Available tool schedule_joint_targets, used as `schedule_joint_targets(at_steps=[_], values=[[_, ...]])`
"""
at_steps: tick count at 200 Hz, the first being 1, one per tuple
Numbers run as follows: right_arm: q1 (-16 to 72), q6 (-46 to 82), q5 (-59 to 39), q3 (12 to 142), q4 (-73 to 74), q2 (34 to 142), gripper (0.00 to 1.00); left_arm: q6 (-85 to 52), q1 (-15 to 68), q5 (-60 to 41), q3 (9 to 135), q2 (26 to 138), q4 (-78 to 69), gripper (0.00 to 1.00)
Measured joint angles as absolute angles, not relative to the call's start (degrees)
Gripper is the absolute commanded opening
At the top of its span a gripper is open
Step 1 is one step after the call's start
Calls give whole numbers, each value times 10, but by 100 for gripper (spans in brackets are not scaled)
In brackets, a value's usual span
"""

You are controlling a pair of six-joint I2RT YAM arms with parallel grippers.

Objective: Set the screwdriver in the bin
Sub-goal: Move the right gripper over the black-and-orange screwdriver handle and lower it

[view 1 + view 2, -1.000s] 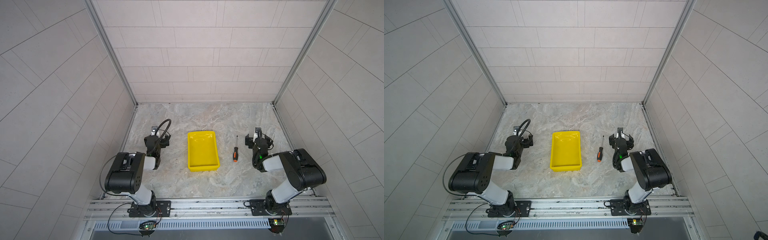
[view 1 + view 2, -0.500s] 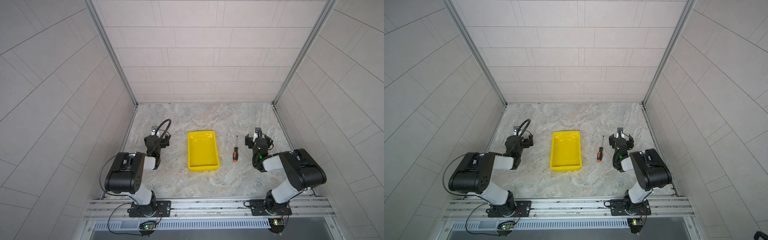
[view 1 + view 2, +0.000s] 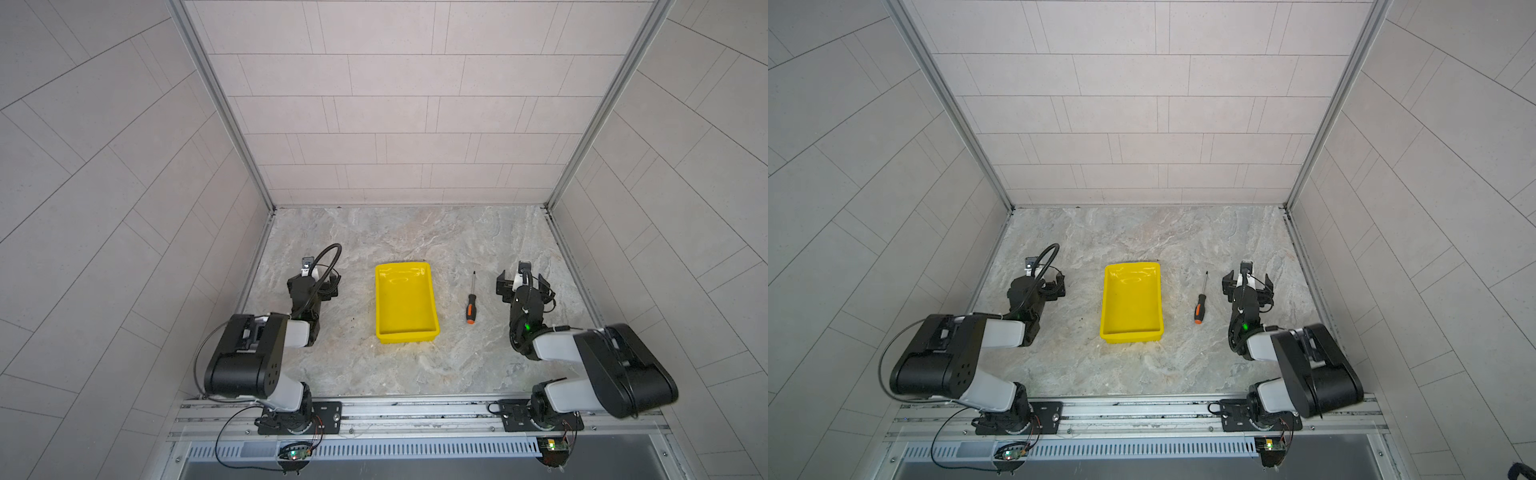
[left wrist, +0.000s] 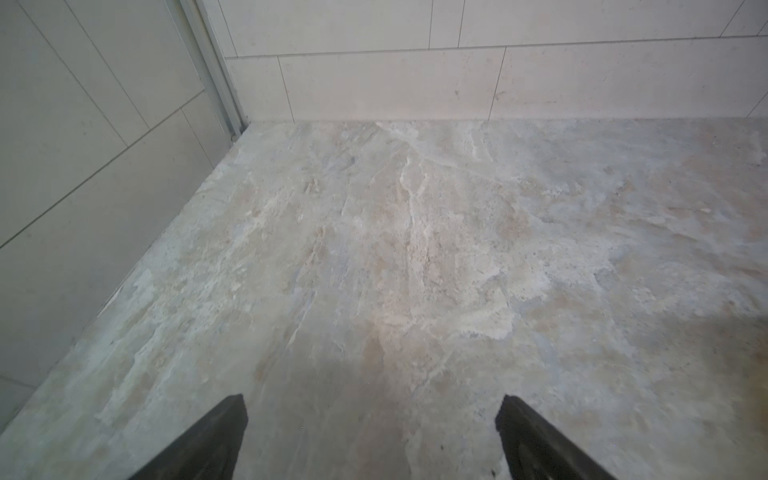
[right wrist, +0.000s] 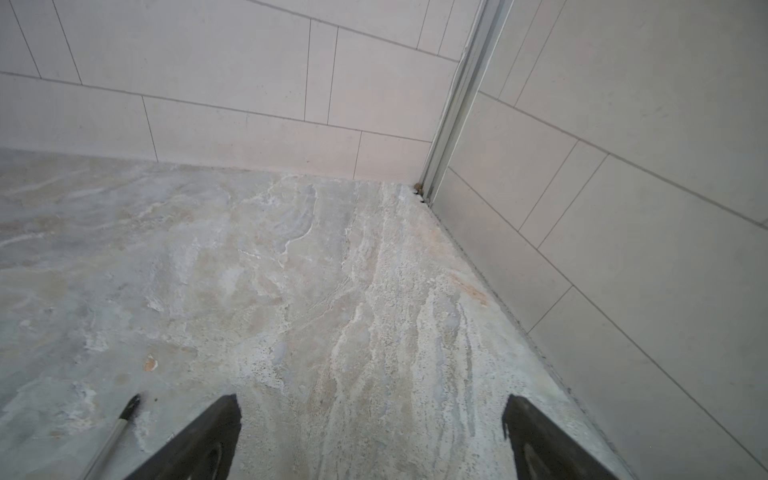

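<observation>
So far nothing is picked up: the step in hand is the reach for the screwdriver (image 3: 470, 301). My right claw (image 3: 522, 279) hangs low with its jaws spread wide and nothing between them. My left claw (image 4: 371, 415) is likewise spread and empty.

The screwdriver lies flat near my right claw, on its inner side and apart from it. Its shaft runs the way the claw points, and its orange butt faces back toward my arm's base. In the right wrist view the shaft tip shows just outside one finger (image 5: 199, 440). Past the screwdriver, between my two claws, sits the bin (image 3: 405, 299), bright yellow, with nothing in it.

Next, I judge, the right claw must shift sideways over the black handle, drop, close across it, then carry it over the bin's nearer rim.

The floor (image 3: 415, 232) is a flat, mottled grey-beige stone-look slab. Pale tiled walls (image 3: 395, 124) close three sides, joined by metal corner strips (image 3: 227, 118).
</observation>
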State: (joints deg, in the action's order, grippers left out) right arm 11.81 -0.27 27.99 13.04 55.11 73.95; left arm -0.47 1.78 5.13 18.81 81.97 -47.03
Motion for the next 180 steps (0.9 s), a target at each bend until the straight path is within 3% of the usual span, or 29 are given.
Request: schedule_joint_targets(at_steps=[22, 50, 78, 110, 133, 180], values=[[157, 35, 314, 211, 342, 590, 99, -45, 20, 56, 261, 671, -267, 100], [161, 111, 343, 359, 95, 494, 99, -149, 20, 34, 402, 549, -49, 100], [145, 271, 413, 391, -143, 398, 99, -199, 20, -47, 393, 479, 55, 100], [90, 319, 356, 311, -248, 281, 100, -314, 18, -19, 328, 469, 189, 100], [90, 331, 315, 282, -274, 286, 100, -383, 3, -16, 303, 434, 248, 100], [101, 348, 263, 213, -272, 296, 99, -444, -3, -28, 295, 401, 223, 100]])
